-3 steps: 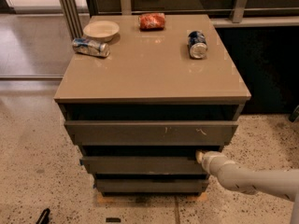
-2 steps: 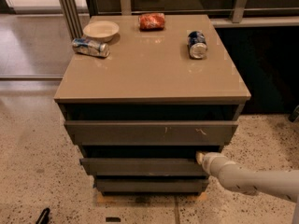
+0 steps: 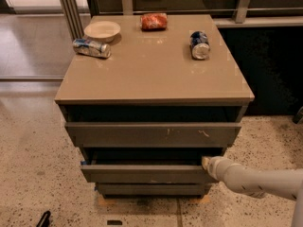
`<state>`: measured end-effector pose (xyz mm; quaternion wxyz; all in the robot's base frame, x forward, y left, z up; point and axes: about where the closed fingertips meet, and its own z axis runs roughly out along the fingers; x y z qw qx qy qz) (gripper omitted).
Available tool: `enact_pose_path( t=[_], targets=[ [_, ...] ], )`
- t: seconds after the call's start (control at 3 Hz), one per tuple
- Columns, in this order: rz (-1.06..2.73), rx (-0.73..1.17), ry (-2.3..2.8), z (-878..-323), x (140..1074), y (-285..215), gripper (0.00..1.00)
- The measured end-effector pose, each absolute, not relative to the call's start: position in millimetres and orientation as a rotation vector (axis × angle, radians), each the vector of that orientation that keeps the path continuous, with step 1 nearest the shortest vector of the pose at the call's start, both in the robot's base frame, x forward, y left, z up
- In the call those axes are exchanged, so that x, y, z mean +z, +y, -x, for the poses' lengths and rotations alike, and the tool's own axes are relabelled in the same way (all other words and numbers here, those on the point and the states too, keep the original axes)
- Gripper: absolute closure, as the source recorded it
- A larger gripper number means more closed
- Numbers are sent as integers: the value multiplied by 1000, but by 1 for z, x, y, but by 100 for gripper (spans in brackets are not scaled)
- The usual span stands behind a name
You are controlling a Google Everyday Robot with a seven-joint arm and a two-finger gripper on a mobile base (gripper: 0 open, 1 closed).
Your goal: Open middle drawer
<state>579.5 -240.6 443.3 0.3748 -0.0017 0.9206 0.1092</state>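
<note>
The middle drawer (image 3: pixel 142 173) is the plain grey-brown front, second of three on the cabinet, and it stands pulled out a little past the lowest front. My gripper (image 3: pixel 206 163) is at the end of the white arm (image 3: pixel 255 179) that reaches in from the right. It sits at the drawer's upper right corner, against the top edge of the front. The top drawer (image 3: pixel 151 134), with pale scratch marks, sits just above it.
On the cabinet top (image 3: pixel 151 74) lie a white bowl (image 3: pixel 102 30), a crushed can (image 3: pixel 91 48), a red can and a blue can (image 3: pixel 200 44). The lowest drawer (image 3: pixel 151 189) is near the speckled floor (image 3: pixel 33 164). A dark wall panel (image 3: pixel 270 70) stands to the right.
The middle drawer's front has come out slightly toward me. The gripper has stayed at its right end.
</note>
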Motion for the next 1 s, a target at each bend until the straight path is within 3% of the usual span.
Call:
enact_pose_path(
  t=[1.0],
  targets=[
    [2,509,2518,-527,506,-216,100]
  ],
)
